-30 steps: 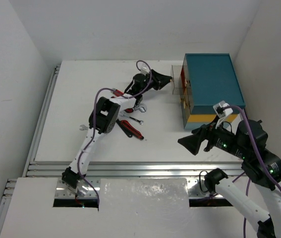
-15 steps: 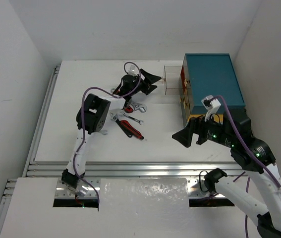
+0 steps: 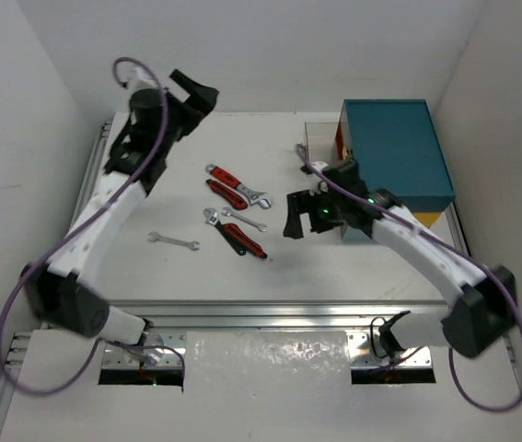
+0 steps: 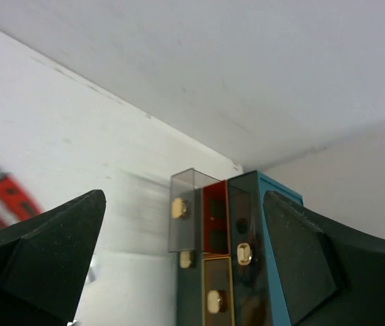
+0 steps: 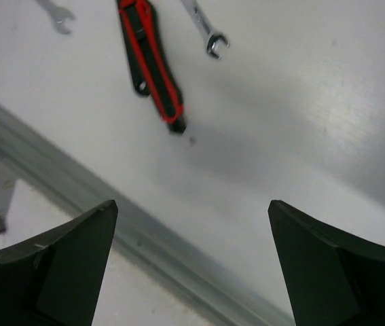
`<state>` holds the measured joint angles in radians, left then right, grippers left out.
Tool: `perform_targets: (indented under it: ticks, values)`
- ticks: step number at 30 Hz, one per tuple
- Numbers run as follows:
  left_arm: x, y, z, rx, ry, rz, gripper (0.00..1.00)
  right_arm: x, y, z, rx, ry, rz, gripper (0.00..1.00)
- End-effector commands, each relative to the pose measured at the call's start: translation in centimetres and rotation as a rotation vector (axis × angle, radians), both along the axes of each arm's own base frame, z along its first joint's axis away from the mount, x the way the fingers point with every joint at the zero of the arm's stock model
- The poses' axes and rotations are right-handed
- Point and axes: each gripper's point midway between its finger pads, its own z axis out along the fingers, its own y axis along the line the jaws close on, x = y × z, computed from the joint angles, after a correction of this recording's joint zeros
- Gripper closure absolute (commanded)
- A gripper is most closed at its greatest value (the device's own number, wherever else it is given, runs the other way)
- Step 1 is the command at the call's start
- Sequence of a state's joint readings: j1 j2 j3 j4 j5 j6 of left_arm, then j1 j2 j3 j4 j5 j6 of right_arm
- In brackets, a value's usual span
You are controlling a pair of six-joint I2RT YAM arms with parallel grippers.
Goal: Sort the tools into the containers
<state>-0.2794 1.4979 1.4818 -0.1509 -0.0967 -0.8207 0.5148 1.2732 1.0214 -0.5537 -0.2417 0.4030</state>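
Note:
Several tools lie mid-table: a red adjustable wrench and a black-handled one, two red-and-black utility knives, a thin silver spanner [image 3: 173,241] and a second one [image 3: 245,221]. The teal box [image 3: 394,155] stands at the right with a clear drawer [image 3: 319,144] pulled out of its front. My left gripper [image 3: 192,93] is open and empty, raised high over the far left; its view shows the box front [image 4: 246,258] and the drawer [image 4: 192,210]. My right gripper [image 3: 298,214] is open and empty, just left of the box front, with a wrench [image 5: 153,64] and a spanner [image 5: 206,30] ahead of it.
An aluminium rail [image 3: 242,313] runs along the table's near edge and also shows in the right wrist view [image 5: 111,217]. White walls close in the left, back and right. Brass-coloured latches [image 4: 245,254] sit on the closed drawer fronts.
My left arm has swung up and away from the drawer to the far left. My right arm has moved from the front right in toward the box front, over the table.

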Motion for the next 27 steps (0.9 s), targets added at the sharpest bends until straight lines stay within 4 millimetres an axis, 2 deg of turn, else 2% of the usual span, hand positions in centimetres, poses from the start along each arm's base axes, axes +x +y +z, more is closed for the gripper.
perform_targets:
  ticks: [1,2,3,4,5,6,7,8,9,10,11,13,14,15,17,19,24,26,27]
  values:
    - [-9.0,7.4,-4.0,0.292,0.218,0.182,0.00,6.5,3.3,-0.1,-0.115,-0.159,0.050,0.08]
    - [-10.6,8.1,-4.2,0.308,0.229,0.187,0.00,7.3,4.0,-1.0,-0.165,-0.173,0.090,0.10]
    - [-12.8,9.1,-6.4,0.357,0.294,0.187,0.00,9.0,5.1,0.1,-0.169,-0.206,0.102,0.14]
    - [-15.3,10.3,-5.0,0.357,0.254,0.220,0.00,9.8,5.7,-3.0,-0.231,-0.149,0.127,0.22]
    - [-17.0,11.1,-6.8,0.414,0.299,0.209,0.00,10.2,6.5,-3.7,-0.276,-0.160,0.170,0.25]
    - [-18.2,11.7,-7.0,0.438,0.294,0.211,0.00,11.8,7.8,-2.5,-0.287,-0.205,0.183,0.27]
    - [-20.1,12.4,-5.8,0.447,0.238,0.210,0.00,11.9,8.3,-5.3,-0.388,-0.178,0.232,0.28]
    - [-20.9,12.7,-6.6,0.525,0.234,0.174,0.00,12.4,8.7,-5.8,-0.429,-0.188,0.241,0.29]
    - [-21.6,13.0,-6.5,0.546,0.207,0.168,0.00,13.3,9.4,-5.1,-0.446,-0.215,0.251,0.29]
    - [-23.0,14.1,-5.5,0.567,0.149,0.204,0.00,13.5,10.0,-6.8,-0.486,-0.207,0.288,0.30]
    - [-23.5,14.6,-6.3,0.575,0.150,0.227,0.00,13.7,10.4,-7.2,-0.488,-0.203,0.291,0.33]
    - [-25.4,15.6,-5.4,0.521,0.073,0.285,0.00,14.4,11.3,-7.4,-0.491,-0.216,0.338,0.39]
    - [-25.4,15.4,-6.3,0.515,0.058,0.275,0.00,14.3,11.7,-8.9,-0.497,-0.190,0.359,0.43]
    - [-26.2,15.8,-6.2,0.492,0.022,0.297,0.00,14.4,12.1,-8.9,-0.494,-0.191,0.370,0.44]
    - [-26.4,16.0,-6.8,0.453,0.009,0.325,0.00,14.3,12.6,-9.9,-0.508,-0.188,0.400,0.47]
    - [-26.7,16.1,-6.2,0.449,-0.012,0.327,0.00,14.2,13.3,-11.1,-0.516,-0.188,0.435,0.48]
    - [-26.1,15.6,-7.1,0.461,0.019,0.304,0.00,15.0,13.7,-14.7,-0.578,-0.180,0.461,0.55]
    - [-26.1,15.6,-7.0,0.461,0.020,0.301,0.00,15.4,13.8,-15.4,-0.593,-0.178,0.463,0.57]
    - [-26.0,15.5,-7.0,0.462,0.019,0.296,0.00,15.3,13.6,-16.8,-0.606,-0.153,0.474,0.57]
